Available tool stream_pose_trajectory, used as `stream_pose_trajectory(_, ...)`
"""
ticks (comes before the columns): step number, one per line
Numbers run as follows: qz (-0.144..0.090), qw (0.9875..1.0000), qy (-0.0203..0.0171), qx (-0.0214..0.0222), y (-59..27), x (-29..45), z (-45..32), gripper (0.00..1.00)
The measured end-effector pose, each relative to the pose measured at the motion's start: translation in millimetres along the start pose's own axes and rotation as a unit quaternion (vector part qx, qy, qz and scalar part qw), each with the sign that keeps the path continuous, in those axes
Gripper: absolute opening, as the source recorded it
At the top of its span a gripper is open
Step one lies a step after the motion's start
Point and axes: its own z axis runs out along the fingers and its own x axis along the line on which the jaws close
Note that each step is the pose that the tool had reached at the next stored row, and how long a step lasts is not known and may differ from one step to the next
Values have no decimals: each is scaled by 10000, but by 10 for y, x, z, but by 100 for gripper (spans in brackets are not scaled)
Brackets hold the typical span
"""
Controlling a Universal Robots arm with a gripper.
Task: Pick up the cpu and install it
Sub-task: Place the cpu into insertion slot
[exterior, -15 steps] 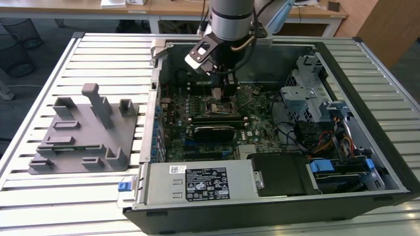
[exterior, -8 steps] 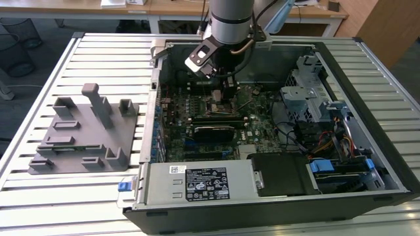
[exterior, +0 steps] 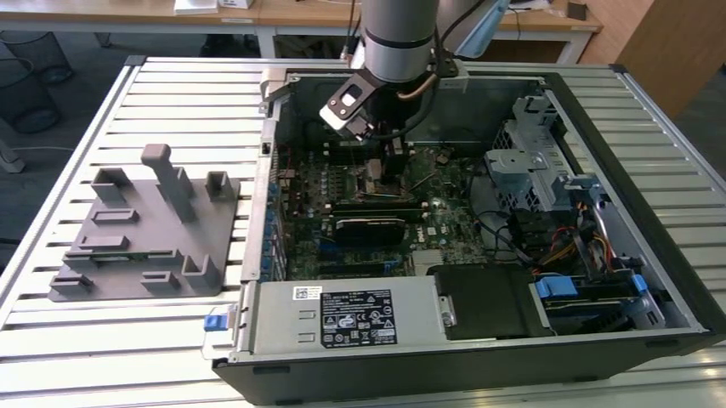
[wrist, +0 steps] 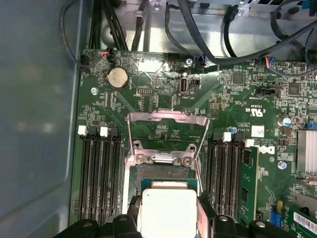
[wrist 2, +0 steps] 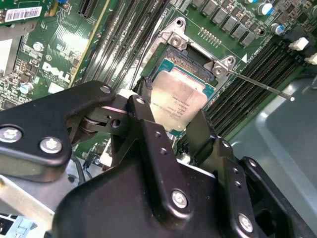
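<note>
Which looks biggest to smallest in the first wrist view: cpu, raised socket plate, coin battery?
1-2. raised socket plate and cpu: near equal; cpu sits nearer the camera, cropped, so unranked.
3. coin battery: clearly smallest.

Matt silvery metal cpu (wrist 2: 178, 99) (glossy green motherboard (wrist: 163, 99))

Slatted pale-grey metal surface (exterior: 170, 93) spans most of the exterior view. Dark grey floor (exterior: 51, 183) on the view's left, with two black mesh bins (exterior: 25, 89) standing on it and a white cable (exterior: 40, 150) near them. Wooden desks (exterior: 306, 12) behind, white legs. Wood panel (exterior: 664, 47) at the far right corner.
</note>
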Motion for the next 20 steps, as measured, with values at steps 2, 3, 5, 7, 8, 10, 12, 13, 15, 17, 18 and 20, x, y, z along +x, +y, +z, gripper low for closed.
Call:
stream_pose_trajectory(2,0,10000,0,0,0,2,12,53)
stream_pose_trajectory(3,0,10000,-1,0,-1,2,22,53)
stream_pose_trajectory(5,0,10000,0,0,-1,2,49,53)
stream_pose_trajectory(7,0,10000,0,0,-2,3,74,53)
stream_pose_trajectory(8,0,10000,-1,0,-2,3,87,53)
stream_pose_trajectory(10,0,10000,-2,0,-4,9,119,53)
stream_pose_trajectory(12,-4,10000,-1,0,-3,18,151,53)
stream_pose_trajectory(13,-4,10000,-1,0,-3,23,167,53)
stream_pose_trajectory(15,-5,10000,-1,0,-2,27,181,53)
stream_pose_trajectory(17,-4,10000,-3,1,-3,36,192,53)
stream_pose_trajectory(18,-4,10000,-2,1,-3,43,200,53)
stream_pose_trajectory(20,5,10000,-1,0,-3,56,215,53)
